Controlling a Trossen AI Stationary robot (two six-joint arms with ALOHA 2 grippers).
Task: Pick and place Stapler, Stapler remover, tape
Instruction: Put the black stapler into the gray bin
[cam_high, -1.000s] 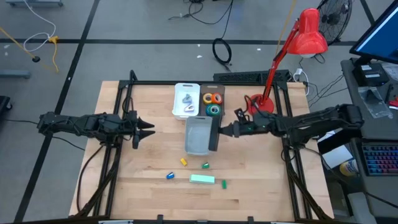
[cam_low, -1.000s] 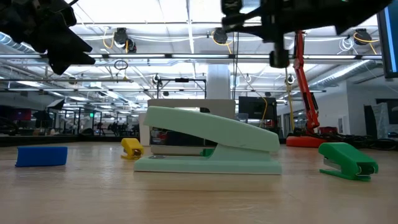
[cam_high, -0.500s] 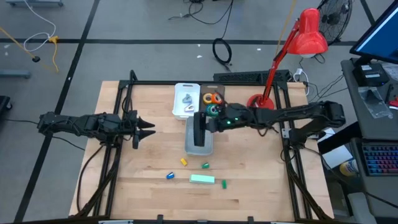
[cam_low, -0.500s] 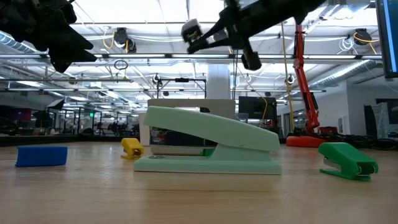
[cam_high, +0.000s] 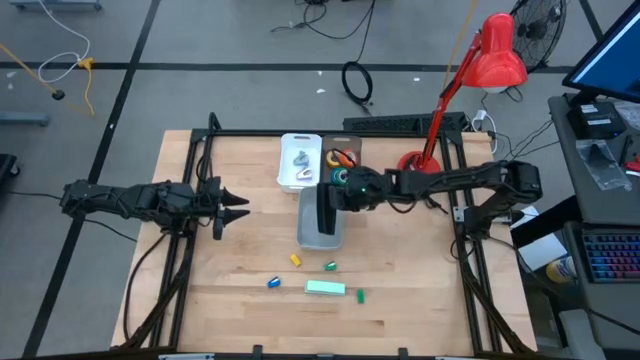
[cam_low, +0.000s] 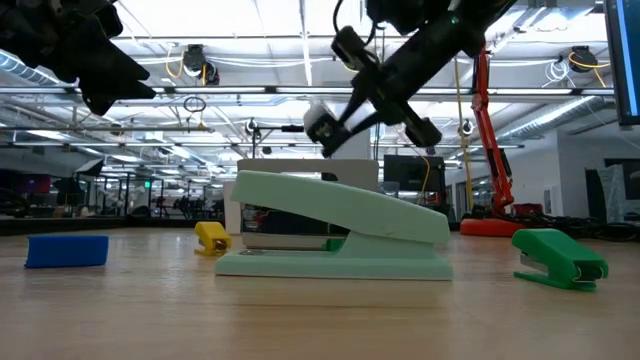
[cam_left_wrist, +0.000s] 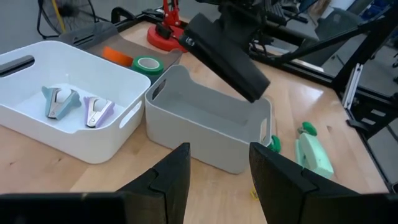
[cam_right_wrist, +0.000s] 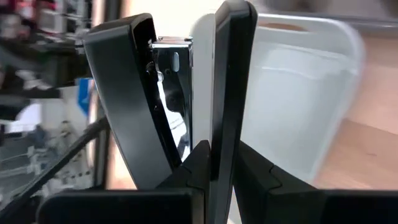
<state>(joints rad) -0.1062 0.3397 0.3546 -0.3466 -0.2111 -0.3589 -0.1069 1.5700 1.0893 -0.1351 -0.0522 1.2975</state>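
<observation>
Red desk lamp (cam_high: 497, 55), floor cables (cam_high: 357, 82)

Robotics lab / large open workshop hall. Evidence: wooden bench top (cam_high: 400, 290) w/ black metal frame (cam_high: 300, 134), two dark arms mounted either side. Grey floor w/ taped lines, loose cables (cam_high: 357, 82), fan (cam_high: 537, 28) at one corner. Red desk lamp (cam_high: 478, 70) standing at bench edge. Monitor (cam_high: 610, 50) + keyboard (cam_high: 612, 256) beside bench. Low view: exposed ceiling ducts, strip lights (cam_low: 250, 50), more workstations behind.
</observation>
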